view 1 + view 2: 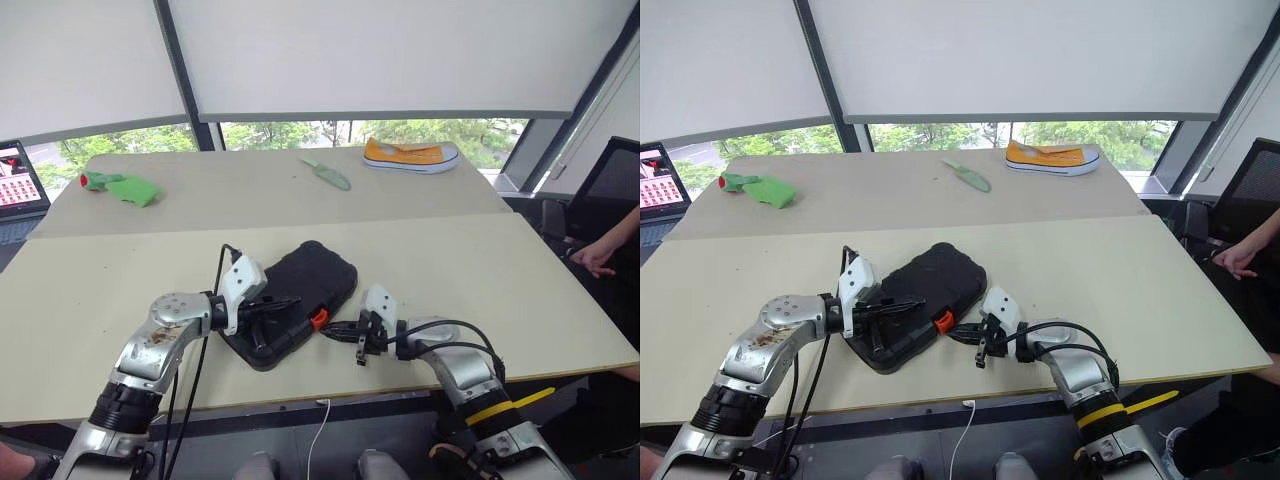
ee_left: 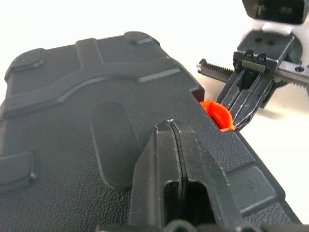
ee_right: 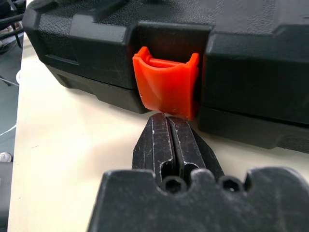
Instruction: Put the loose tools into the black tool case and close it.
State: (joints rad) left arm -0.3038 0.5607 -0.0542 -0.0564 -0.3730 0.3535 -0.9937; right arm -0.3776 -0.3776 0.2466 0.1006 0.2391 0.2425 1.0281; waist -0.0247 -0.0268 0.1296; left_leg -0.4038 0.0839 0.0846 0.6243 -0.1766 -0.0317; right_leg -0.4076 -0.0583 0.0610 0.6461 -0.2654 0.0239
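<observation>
The black tool case [image 1: 318, 268] lies with its lid down, slantwise near the table's front edge. No loose tools are in view. My left gripper [image 1: 290, 302] is shut, its fingertips [image 2: 169, 128] over the middle of the lid. From the right, my right gripper [image 1: 330, 328] is shut too, its tips [image 3: 166, 121] touching the lower edge of the small orange latch [image 3: 166, 87] on the case's front side. The latch [image 2: 216, 113] stands out from the case's edge between both grippers.
A pale green trowel [image 1: 328, 174] and an orange shoe [image 1: 410, 155] lie on the far table. A green object [image 1: 122, 186] sits far left beside a laptop [image 1: 18, 180]. A person's hand [image 1: 598, 258] rests at the right edge. A white cable [image 1: 322, 420] hangs off the front.
</observation>
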